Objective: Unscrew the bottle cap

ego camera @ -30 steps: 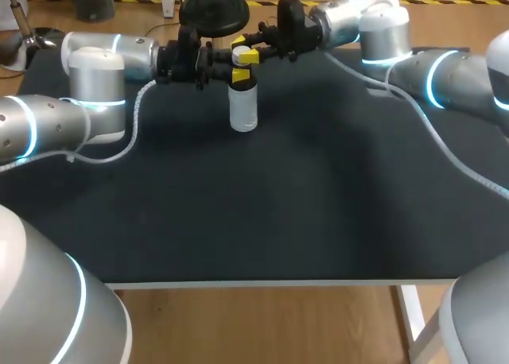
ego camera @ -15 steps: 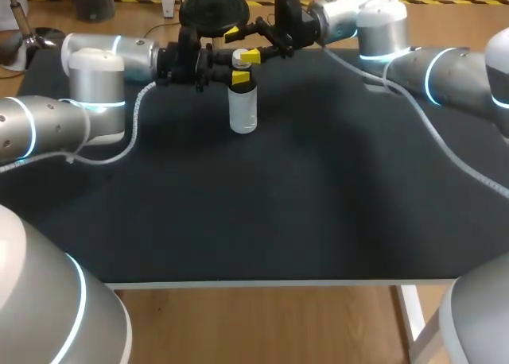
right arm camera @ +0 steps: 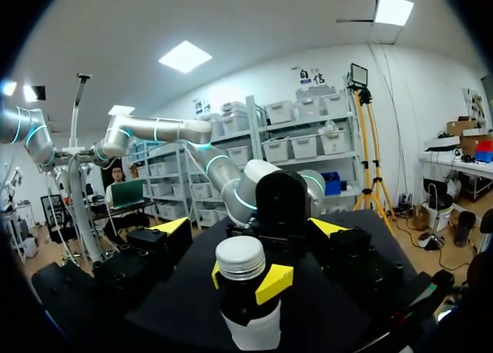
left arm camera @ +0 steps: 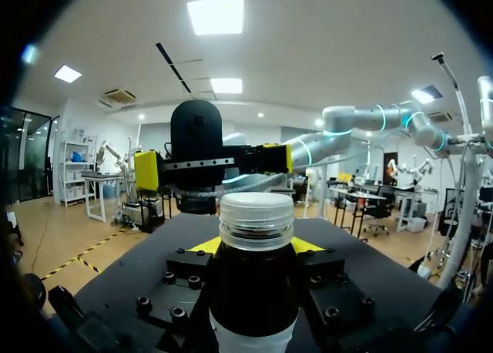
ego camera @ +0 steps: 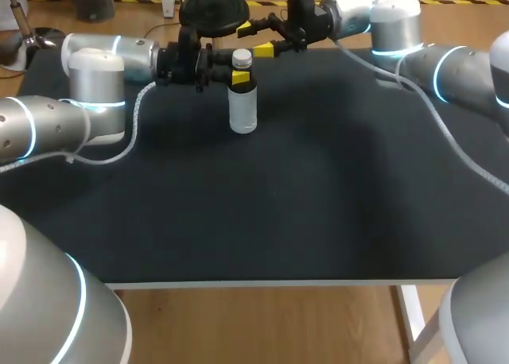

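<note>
We see the bottle (ego camera: 242,110) standing upright on the tabletop (ego camera: 278,189), near its far edge and roughly midway along it. Its lower body is pale and translucent, and its shoulders are dark. The ribbed, silvery-white cap (ego camera: 242,58) sits level on the neck. Our left hand (ego camera: 240,78) clasps the bottle just under the cap, with a yellow fingertip pressed on each side.

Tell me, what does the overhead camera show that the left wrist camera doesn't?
Only overhead: the whole bottle, down to where it stands on the black table, and the left arm coming in from the side. Only the left wrist: the ridges round the cap, close up. Both: the cap on the bottle, the left tool shut on the neck, the right tool open and clear of the cap.
</note>
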